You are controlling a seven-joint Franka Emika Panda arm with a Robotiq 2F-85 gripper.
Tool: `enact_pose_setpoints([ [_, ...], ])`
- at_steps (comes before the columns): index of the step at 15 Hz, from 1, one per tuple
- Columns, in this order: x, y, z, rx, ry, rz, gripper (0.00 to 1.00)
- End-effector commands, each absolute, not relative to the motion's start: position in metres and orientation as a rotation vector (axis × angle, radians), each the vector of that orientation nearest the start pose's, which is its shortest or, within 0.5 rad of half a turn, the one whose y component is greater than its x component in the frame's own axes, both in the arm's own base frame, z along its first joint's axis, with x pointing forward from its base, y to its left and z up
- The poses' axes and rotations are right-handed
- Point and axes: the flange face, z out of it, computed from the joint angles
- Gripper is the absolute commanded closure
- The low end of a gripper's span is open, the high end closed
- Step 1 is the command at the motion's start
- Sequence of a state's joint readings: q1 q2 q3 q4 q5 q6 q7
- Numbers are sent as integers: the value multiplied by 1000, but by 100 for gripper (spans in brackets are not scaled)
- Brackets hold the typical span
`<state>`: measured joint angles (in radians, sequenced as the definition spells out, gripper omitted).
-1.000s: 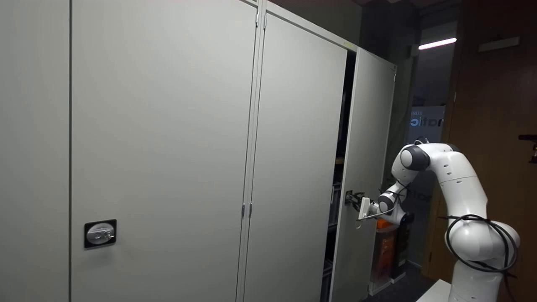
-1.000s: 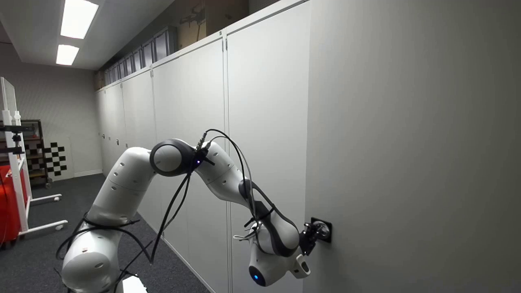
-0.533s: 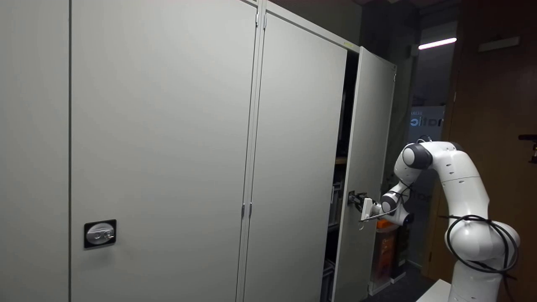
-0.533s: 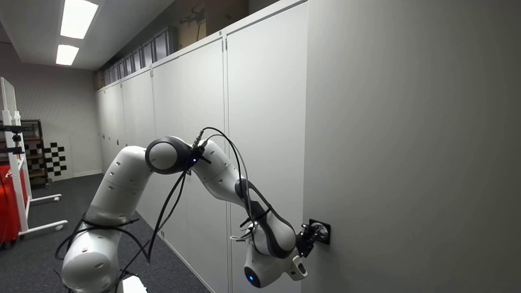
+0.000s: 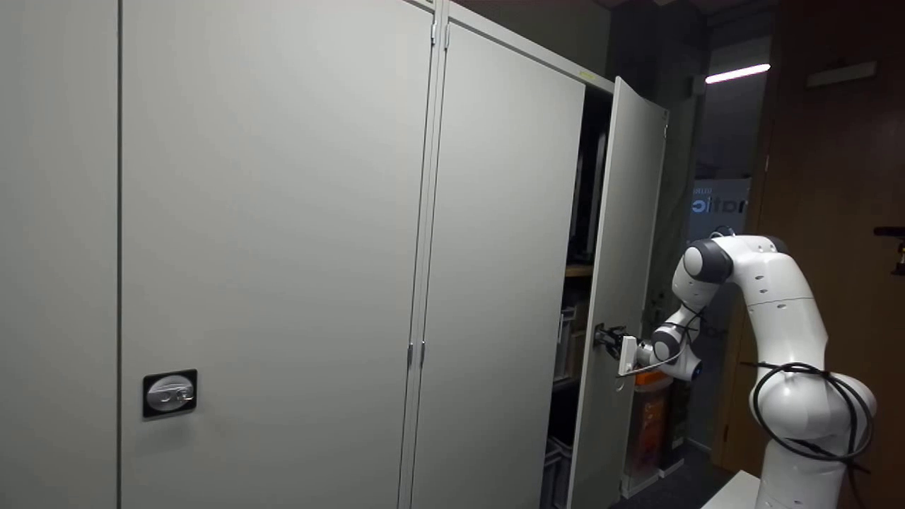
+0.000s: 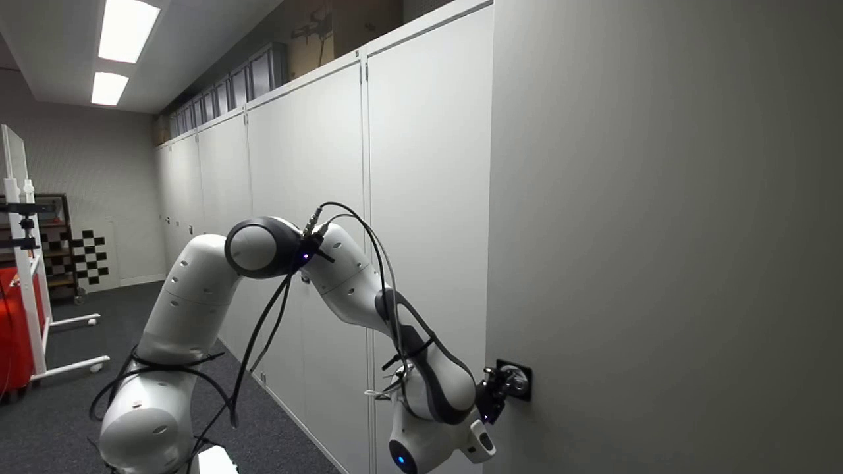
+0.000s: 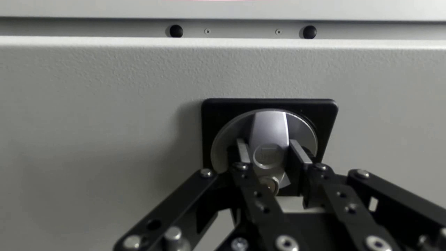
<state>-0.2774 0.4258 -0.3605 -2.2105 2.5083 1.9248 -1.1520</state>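
Wrist view: my gripper (image 7: 269, 150) stands partly closed, its two finger pads (image 7: 300, 152) pinching the raised ridge (image 7: 269, 126) of one round knob (image 7: 226, 139). The ridge appears to be held because its two flanks face the pads squarely. One lock cylinder (image 7: 271, 183) sits at the ridge's near end; one black backing plate (image 7: 215, 108) frames the knob. The plate is mounted close to the free edge of the cabinet door (image 7: 104, 87), presumably for leverage. Beyond that edge I count two dark round spots (image 7: 176, 31) and two small pale fittings (image 7: 207, 31). In an exterior view the cabinet door stands ajar; behind it I count two shelf edges (image 5: 578, 271), plus grey crates (image 5: 564, 346), number unclear. One closed door (image 5: 502, 212) stands alongside, and the next door (image 5: 276, 212) carries one further knob (image 5: 170, 394).
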Motion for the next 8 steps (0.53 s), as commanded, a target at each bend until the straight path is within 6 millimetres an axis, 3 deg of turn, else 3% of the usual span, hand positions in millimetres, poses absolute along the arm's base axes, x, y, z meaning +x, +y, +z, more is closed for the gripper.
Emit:
enact_pose_setpoints([
  [1,461,-292,252,-1178,1096,-1238,92],
  [8,439,-302,246,-1163,1092,-1247,92],
])
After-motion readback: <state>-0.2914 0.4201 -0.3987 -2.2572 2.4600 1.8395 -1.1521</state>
